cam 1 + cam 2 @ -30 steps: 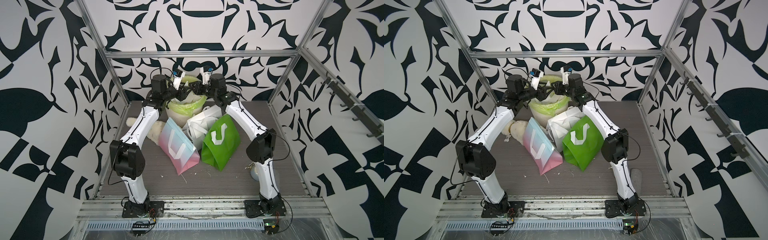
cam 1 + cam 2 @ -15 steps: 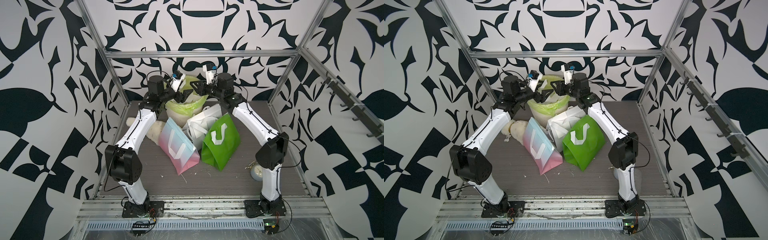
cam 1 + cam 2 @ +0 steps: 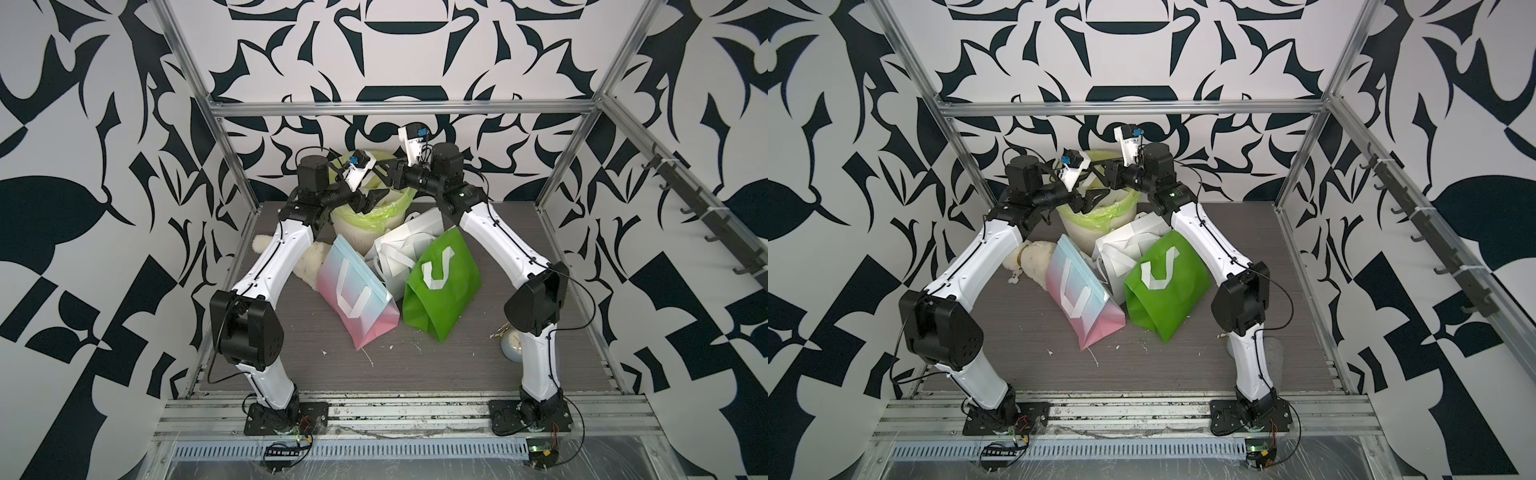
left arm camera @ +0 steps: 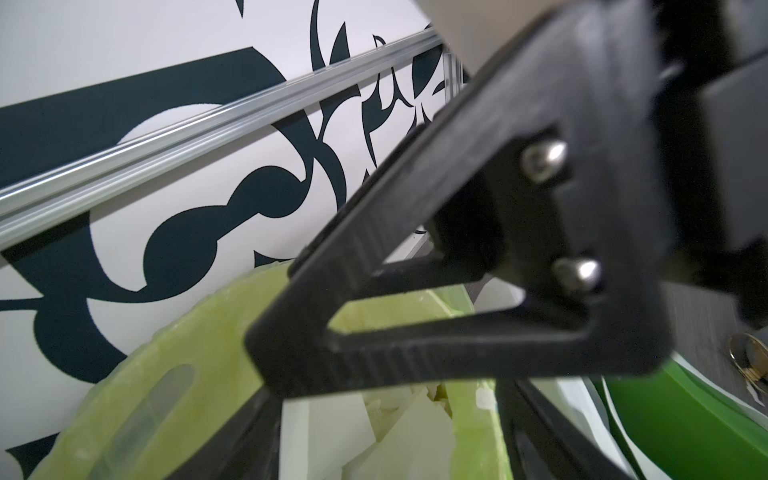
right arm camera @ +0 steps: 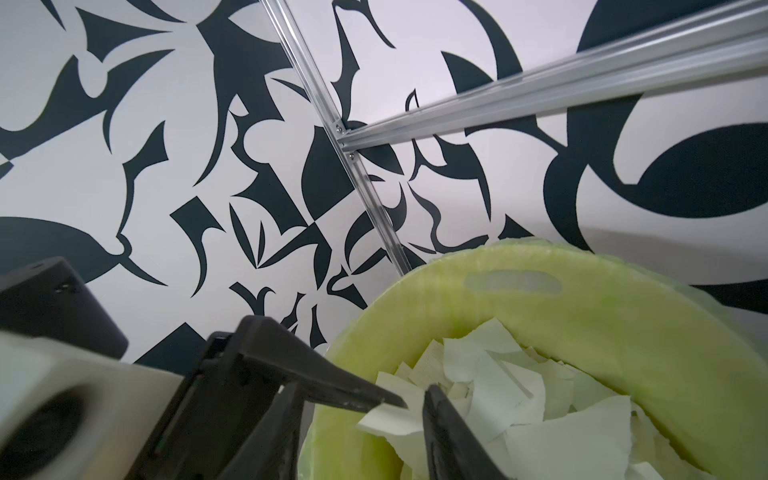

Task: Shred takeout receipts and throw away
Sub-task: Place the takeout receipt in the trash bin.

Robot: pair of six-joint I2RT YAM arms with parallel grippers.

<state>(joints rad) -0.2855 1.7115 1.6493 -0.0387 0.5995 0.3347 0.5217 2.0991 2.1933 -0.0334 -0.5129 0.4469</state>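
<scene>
The takeout receipts are torn white scraps (image 5: 519, 399) piled inside the bin with the green liner (image 3: 353, 232) at the back of the table, and they show in the left wrist view (image 4: 415, 436) too. Both grippers hover over the bin's mouth in both top views. My left gripper (image 3: 374, 196) (image 4: 386, 449) stands wide open with nothing between its fingers. My right gripper (image 3: 384, 176) (image 5: 361, 399) is just above it, jaws apart. One small scrap (image 5: 390, 419) lies loose in that gap, against one finger (image 5: 449, 432).
In front of the bin lie a pink-and-blue gift bag (image 3: 353, 295), a white gift bag (image 3: 399, 249) and a green gift bag (image 3: 440, 286). A cream plush toy (image 3: 307, 262) sits by the left arm. A small pale cup (image 3: 513, 345) stands near the right arm. Paper crumbs (image 3: 370, 357) dot the table.
Both grippers' jaws have opened over the bin. The right wrist has lifted a little and both elbows have swung outward.
</scene>
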